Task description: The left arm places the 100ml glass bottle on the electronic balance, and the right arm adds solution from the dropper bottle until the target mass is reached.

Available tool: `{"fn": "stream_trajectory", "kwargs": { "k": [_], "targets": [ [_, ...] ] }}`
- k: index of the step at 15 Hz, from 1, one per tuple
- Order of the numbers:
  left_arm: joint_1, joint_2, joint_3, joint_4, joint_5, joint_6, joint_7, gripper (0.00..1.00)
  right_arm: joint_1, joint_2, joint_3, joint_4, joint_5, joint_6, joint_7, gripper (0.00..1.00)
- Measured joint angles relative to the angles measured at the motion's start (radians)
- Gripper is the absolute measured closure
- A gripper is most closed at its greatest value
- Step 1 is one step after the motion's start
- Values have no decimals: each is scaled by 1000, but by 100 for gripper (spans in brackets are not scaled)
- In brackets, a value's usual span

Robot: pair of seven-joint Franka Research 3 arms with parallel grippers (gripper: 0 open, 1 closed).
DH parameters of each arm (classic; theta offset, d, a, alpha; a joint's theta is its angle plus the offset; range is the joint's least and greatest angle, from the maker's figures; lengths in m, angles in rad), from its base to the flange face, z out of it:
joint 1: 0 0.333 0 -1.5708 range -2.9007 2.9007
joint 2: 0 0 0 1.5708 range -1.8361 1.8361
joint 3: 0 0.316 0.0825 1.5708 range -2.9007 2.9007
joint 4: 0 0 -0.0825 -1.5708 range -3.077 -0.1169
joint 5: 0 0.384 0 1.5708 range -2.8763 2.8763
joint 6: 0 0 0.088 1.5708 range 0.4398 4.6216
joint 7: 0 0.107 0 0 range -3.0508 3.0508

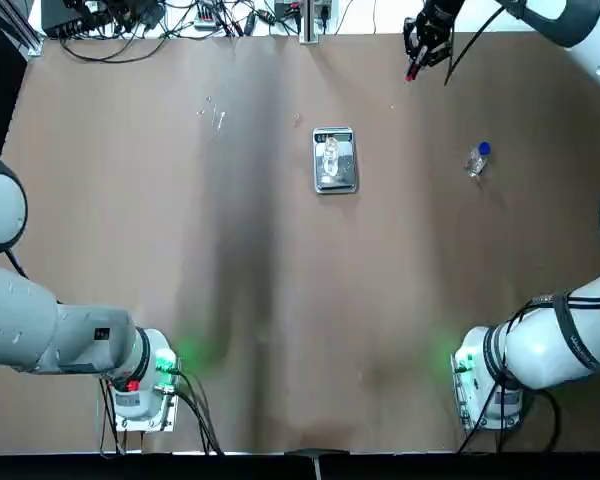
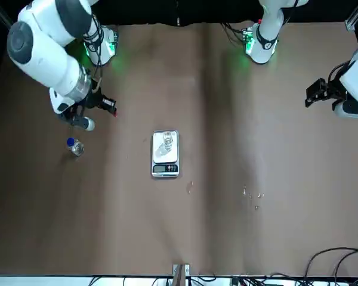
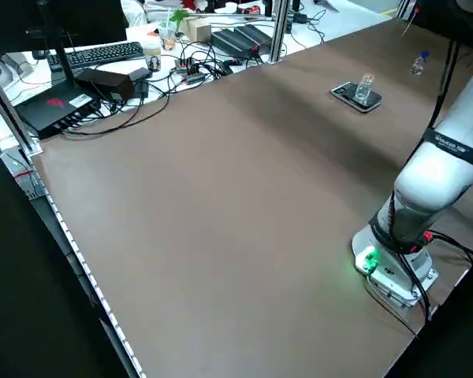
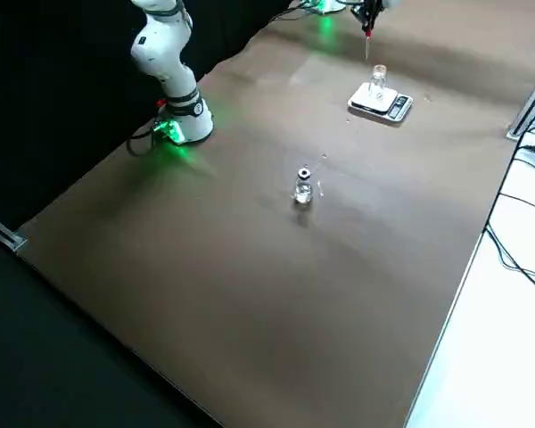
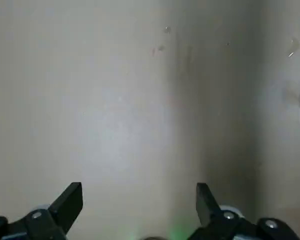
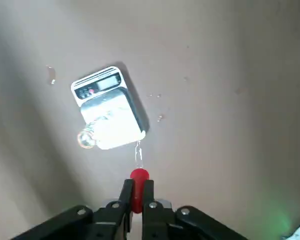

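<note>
The bottle (image 1: pixel 331 157) stands on the balance (image 1: pixel 335 178). High beyond it, the right gripper (image 6: pixel 135 192) pinches a red-bulbed dropper (image 6: pixel 138 175) (left gripper (image 5: pixel 139 202) gapes empty); misaimed drops could hit the pan.

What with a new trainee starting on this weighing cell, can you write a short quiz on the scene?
1. True or false: the 100ml glass bottle stands on the electronic balance, and the left gripper, off at the table's left side, is open.
2. What is the right gripper shut on?
A. a blue cap
B. a red-topped dropper
C. nothing
3. Fill in: the dropper bottle stands on the table, apart from the balance, on the robot's ___ of it.

Key: 1 true; 2 B, held in the air beyond the balance; 3 right.
</note>
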Motion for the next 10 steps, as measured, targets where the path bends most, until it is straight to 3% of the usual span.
{"fn": "stream_trajectory", "kwargs": {
  "k": [5, 10],
  "targets": [
    [-3, 5, -1, -1, 4, 0, 0, 0, 58, 21, 0, 4, 2, 86, 92, 89],
    [-12, 10, -13, -1, 110, 0, 3, 0, 137, 84, 0, 4, 2, 208, 191, 89]
  ]
}}
